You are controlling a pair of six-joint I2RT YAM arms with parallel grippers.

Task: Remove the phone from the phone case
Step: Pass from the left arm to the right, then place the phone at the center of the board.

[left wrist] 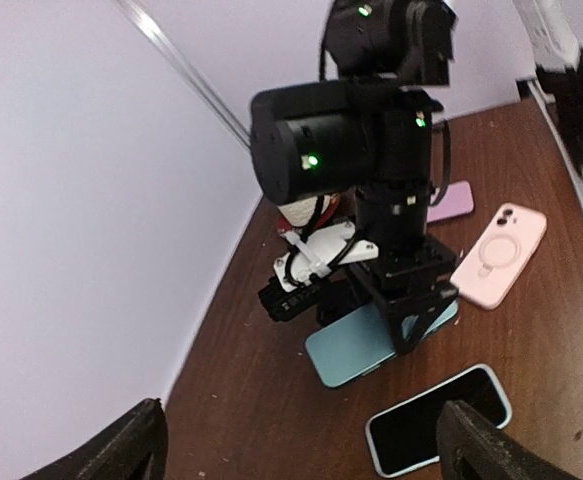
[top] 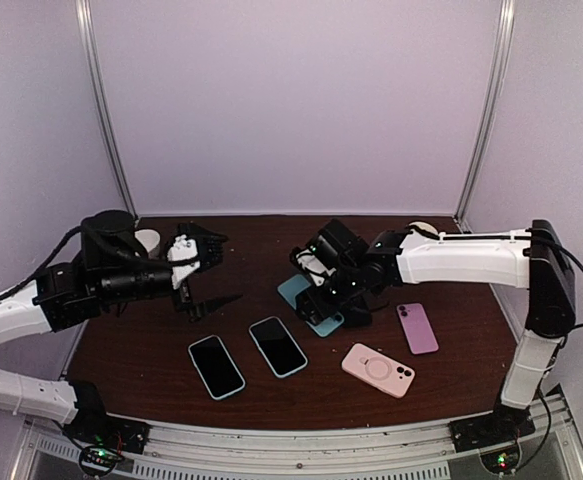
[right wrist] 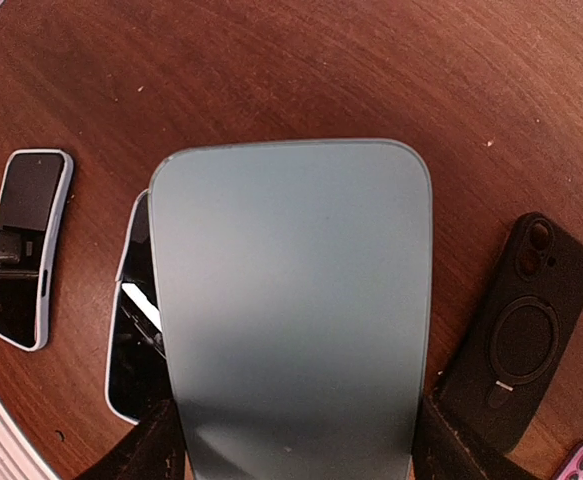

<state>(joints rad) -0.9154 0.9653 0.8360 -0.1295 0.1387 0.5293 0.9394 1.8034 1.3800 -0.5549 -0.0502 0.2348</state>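
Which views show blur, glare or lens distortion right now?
Top external: even soft light, sharp throughout. Left wrist: left fingers dark and blurred at the bottom corners, rest sharp. Right wrist: pale teal rounded slab fills the middle of the frame with a soft sheen, edge of the brown wooden table curves at lower left, right fingers blurred.

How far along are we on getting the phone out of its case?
Done: nothing confirmable; the black case may or may not be empty. In hand: the right gripper clamps a teal slab across its sides, phone or case unclear; the left gripper is open and empty. Left: two blue-cased phones lie face up, apparently not yet removed.
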